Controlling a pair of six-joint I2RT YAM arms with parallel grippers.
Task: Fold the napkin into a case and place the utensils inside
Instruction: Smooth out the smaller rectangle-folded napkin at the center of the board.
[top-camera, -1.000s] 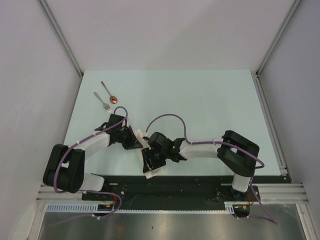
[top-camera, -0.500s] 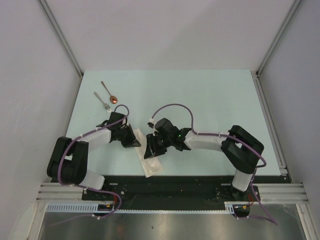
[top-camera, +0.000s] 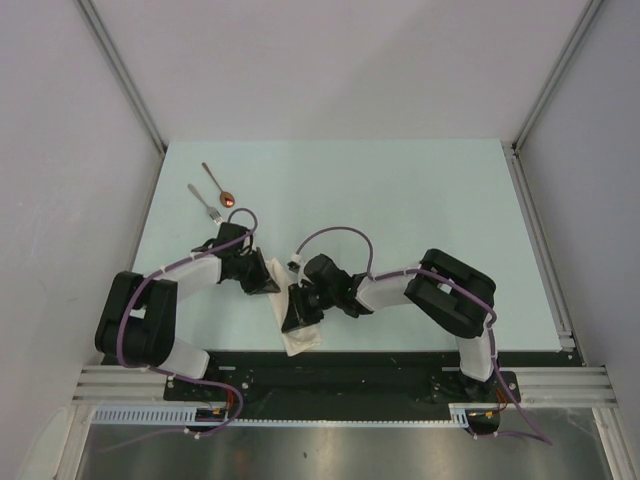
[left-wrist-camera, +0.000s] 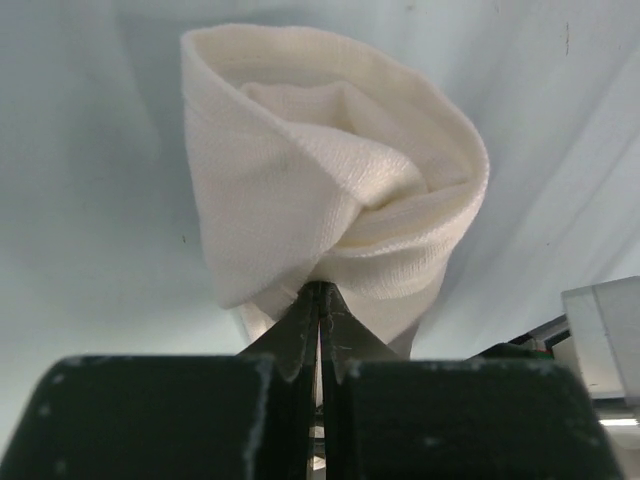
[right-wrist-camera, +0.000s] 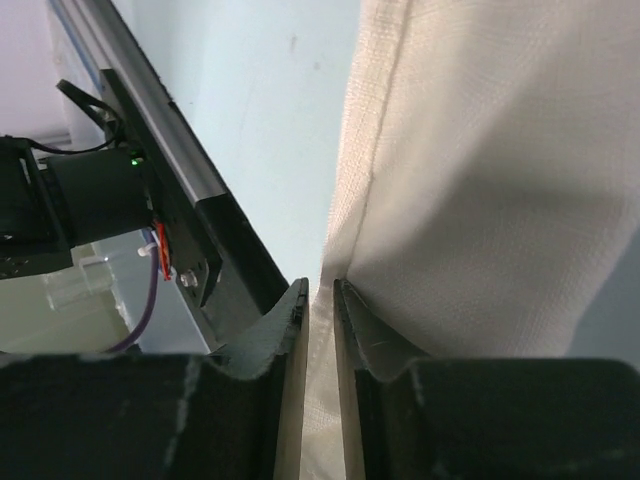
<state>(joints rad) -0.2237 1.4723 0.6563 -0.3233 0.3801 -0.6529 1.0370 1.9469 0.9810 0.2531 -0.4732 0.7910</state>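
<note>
The napkin (top-camera: 301, 341) lies part-folded by the near edge of the tabletop (top-camera: 420, 200), left of centre. The right gripper (right-wrist-camera: 320, 292) has just narrowed onto its hem, not yet pinching it. The left gripper (left-wrist-camera: 320, 300) stays clamped on its far end. Another fold likely follows. The fork (top-camera: 206, 203) and spoon (top-camera: 218, 184) wait far-left.

Bright, diffuse light, faint shadows; napkin (left-wrist-camera: 300, 200) weave sharp in wrist views, dark foreground slightly blurred

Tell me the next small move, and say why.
Probably close the right tool a little, to draw the napkin edge over into a fold: only the left tool pinches the cloth, no pouch is formed, fork and spoon lie apart.
</note>
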